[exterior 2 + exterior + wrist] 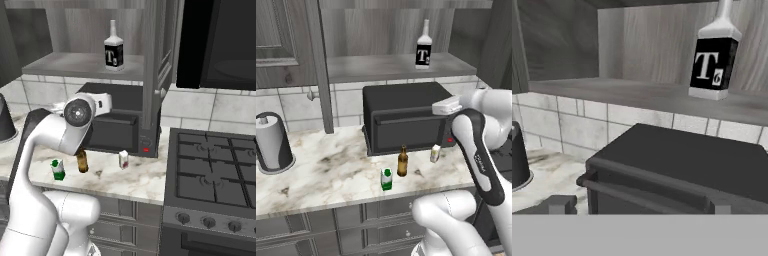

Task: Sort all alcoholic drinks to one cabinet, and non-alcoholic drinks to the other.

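In the left base view the white bottle [424, 46] stands upright on the open cabinet shelf [371, 67] above the black toaster oven [403, 117], while the brown beer bottle [402, 161] stands on the marble table [321, 172] just right of a green-and-white container [386, 179]. In the right base view the white arm partly hides the beer bottle. In the hand view the pincer [637, 206] has its tips spread wide, holding nothing, facing the oven

Veined marble counter [331, 172], brown glass beer bottle [402, 161]
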Robot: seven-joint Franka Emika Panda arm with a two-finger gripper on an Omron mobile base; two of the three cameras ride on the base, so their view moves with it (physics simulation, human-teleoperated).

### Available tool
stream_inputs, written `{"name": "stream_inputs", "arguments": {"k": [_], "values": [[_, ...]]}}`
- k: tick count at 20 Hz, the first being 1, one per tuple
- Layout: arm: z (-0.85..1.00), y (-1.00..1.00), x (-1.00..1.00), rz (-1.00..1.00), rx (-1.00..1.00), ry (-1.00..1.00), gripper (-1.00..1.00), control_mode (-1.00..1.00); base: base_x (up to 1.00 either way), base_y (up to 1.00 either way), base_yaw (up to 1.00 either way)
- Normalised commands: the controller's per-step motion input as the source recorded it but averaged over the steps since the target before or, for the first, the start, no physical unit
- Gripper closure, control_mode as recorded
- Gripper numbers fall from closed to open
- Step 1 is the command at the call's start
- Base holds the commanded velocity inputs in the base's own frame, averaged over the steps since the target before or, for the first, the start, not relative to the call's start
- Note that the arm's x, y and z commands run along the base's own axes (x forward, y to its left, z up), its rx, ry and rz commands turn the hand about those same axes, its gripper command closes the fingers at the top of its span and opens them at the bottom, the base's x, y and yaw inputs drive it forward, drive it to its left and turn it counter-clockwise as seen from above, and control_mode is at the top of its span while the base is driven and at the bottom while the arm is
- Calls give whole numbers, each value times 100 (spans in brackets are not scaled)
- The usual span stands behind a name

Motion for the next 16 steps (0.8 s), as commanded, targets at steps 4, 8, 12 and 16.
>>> {"name": "stream_inputs", "arguments": {"k": [4, 8, 12, 16], "values": [[-41, 5, -10, 14, 0, 0, -100, -100, 0, 0, 0], [-26, 10, 0, 16, 0, 0, -100, -100, 0, 0, 0], [-17, 6, 0, 21, 0, 0, -100, -100, 0, 0, 0], [-22, 3, 0, 23, 0, 0, -100, -100, 0, 0, 0]]}}
